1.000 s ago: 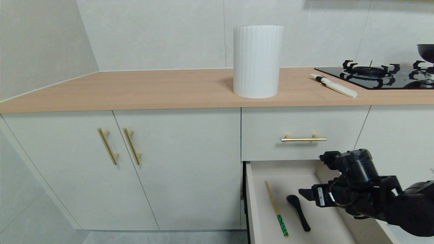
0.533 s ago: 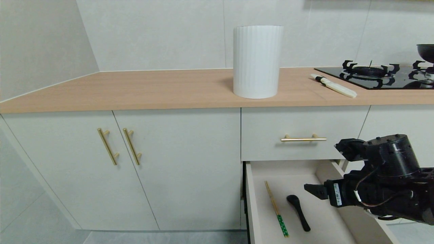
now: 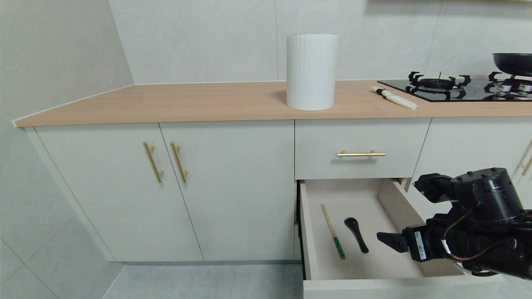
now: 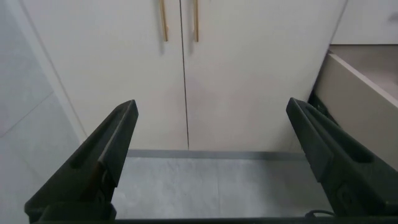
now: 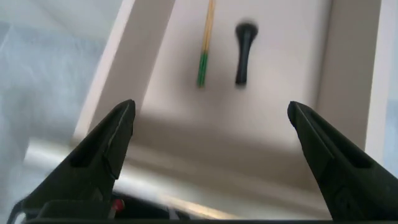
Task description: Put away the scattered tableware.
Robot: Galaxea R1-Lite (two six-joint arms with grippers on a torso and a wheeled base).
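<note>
right gripper (image 3: pixel 397 209) (jaws apart) | pulled back over drawer (image 3: pixel 308 232) | camera shifted

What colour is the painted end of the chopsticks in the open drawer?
Green; the rest of the chopsticks is pale wood. The head view shows it best.

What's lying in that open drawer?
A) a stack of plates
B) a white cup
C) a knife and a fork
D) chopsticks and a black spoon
D: chopsticks and a black spoon lie side by side on the floor of the open drawer.
</note>
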